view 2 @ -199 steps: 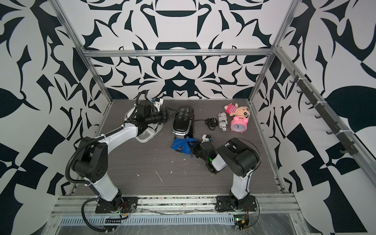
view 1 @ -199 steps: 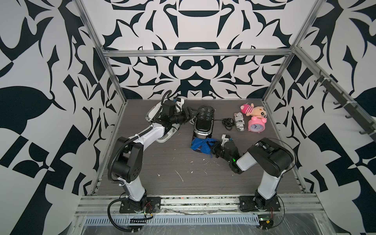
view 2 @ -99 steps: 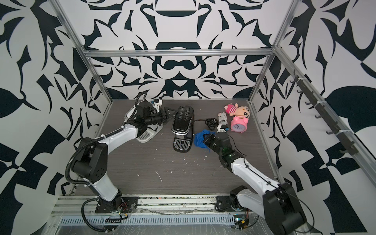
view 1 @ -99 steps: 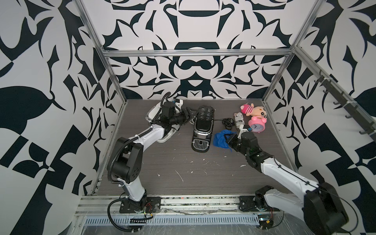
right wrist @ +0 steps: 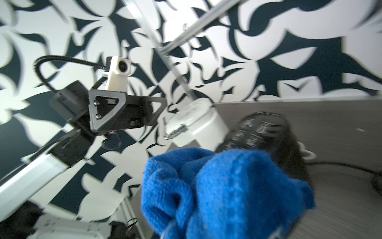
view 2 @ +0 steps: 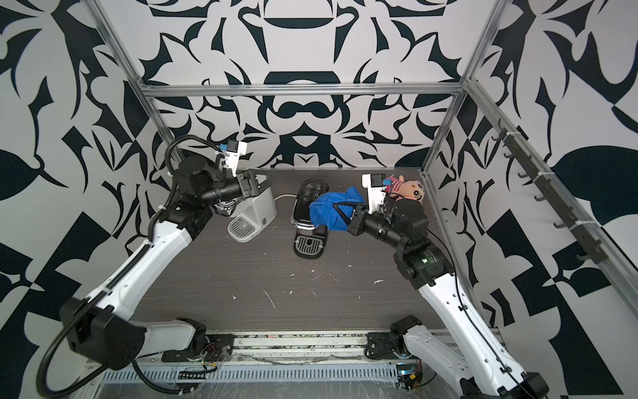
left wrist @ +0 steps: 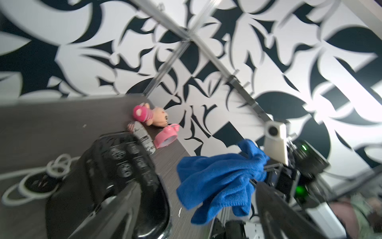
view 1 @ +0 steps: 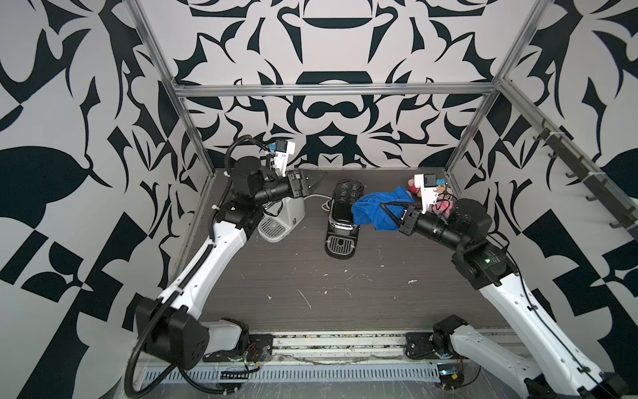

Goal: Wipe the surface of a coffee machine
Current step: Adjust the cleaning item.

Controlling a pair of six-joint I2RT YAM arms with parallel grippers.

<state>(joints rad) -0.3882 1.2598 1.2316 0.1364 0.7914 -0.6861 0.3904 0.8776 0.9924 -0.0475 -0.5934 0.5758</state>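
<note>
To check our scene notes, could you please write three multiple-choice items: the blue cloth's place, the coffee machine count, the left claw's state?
1. The left claw is: A open, empty; B shut on the blue cloth; C out of sight.
2. Coffee machines in view: A one; B two; C three.
3. The cloth is: A on the white coffee machine; B in the right claw, beside the black coffee machine; C in the left claw.
Key: 1 A, fingers apart; 2 B, one white, one black; 3 B, the right claw pinches it.

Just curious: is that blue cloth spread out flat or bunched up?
Bunched up: the blue cloth hangs in crumpled folds from the shut right gripper.
</note>
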